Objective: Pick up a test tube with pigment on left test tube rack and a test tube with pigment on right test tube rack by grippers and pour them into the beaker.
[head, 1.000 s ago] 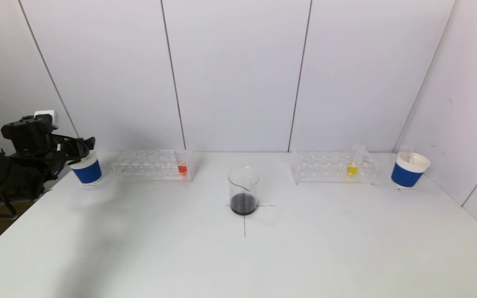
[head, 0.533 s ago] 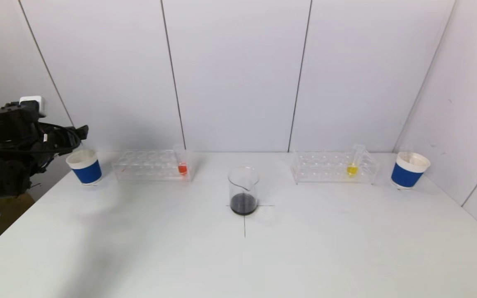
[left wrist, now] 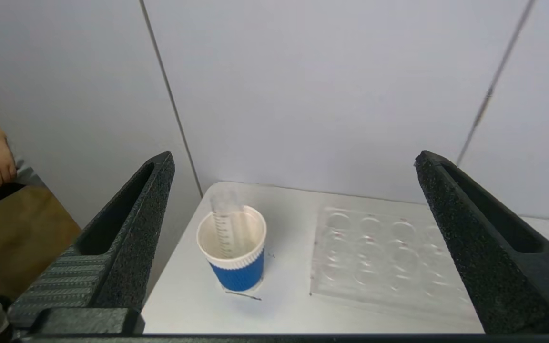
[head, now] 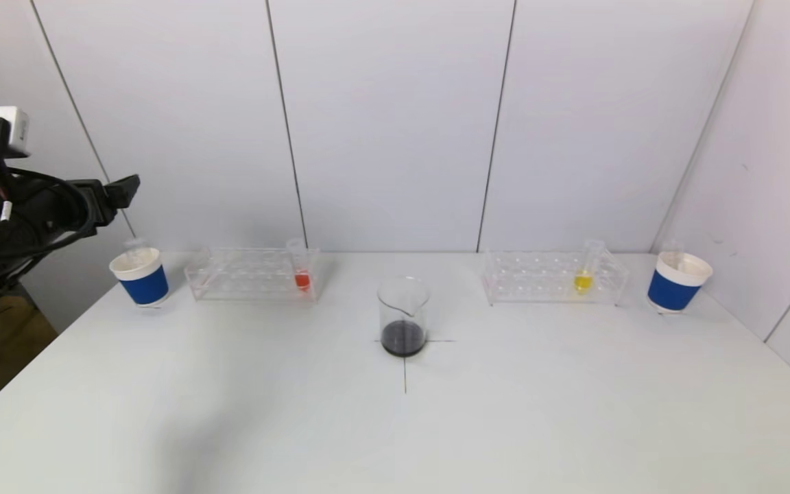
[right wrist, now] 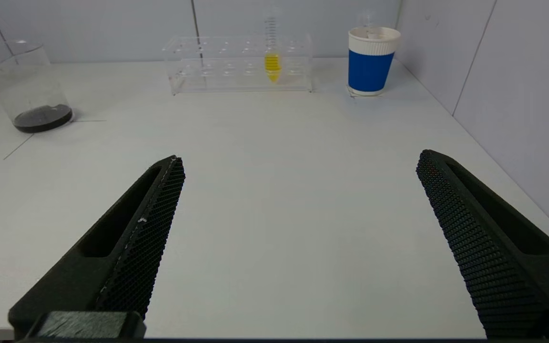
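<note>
Orange-tipped tube sits upright in the left rack, yellow one in the right rack; beaker holds dark liquid. Left pincer hangs wide open off the tabletop edge; right pincer gapes too, over bare tabletop.

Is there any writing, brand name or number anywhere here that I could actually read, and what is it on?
No readable words, brands or numbers in any view.
Graduation marks on the empty tube in the left blue cup: only tick lines, any figures too small to read.
Graduation marks on the yellow test tube in the right rack: too small to read.
Beaker, both cups: no print visible.
</note>
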Robot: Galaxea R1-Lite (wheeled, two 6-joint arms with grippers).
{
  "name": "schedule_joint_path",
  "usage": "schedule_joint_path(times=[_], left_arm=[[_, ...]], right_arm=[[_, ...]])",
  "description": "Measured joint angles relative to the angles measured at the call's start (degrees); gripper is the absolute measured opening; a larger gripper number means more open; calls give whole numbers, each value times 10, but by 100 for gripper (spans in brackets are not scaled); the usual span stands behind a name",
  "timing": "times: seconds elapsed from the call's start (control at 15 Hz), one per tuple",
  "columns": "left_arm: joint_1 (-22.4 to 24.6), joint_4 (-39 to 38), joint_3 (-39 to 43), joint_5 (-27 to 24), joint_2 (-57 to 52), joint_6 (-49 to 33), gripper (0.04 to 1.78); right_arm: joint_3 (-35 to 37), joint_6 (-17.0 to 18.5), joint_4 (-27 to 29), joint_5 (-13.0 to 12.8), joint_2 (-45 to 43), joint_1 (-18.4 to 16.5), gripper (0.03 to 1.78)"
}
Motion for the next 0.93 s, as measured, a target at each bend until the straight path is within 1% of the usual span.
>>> schedule_joint_path(times=[0.27,0.47,0.67,0.93], left_arm=[[-35,57,96,-5,-162,1,176],[-44,123,151,-19,-298,0,176],[-48,235,179,-32,-447,-1,176],[-49,419,205,-38,-640,-1,176]], right_arm=[[0,0,0,0,0,0,177],[0,0,0,0,0,0,177],[0,0,0,0,0,0,177],[0,0,0,0,0,0,177]])
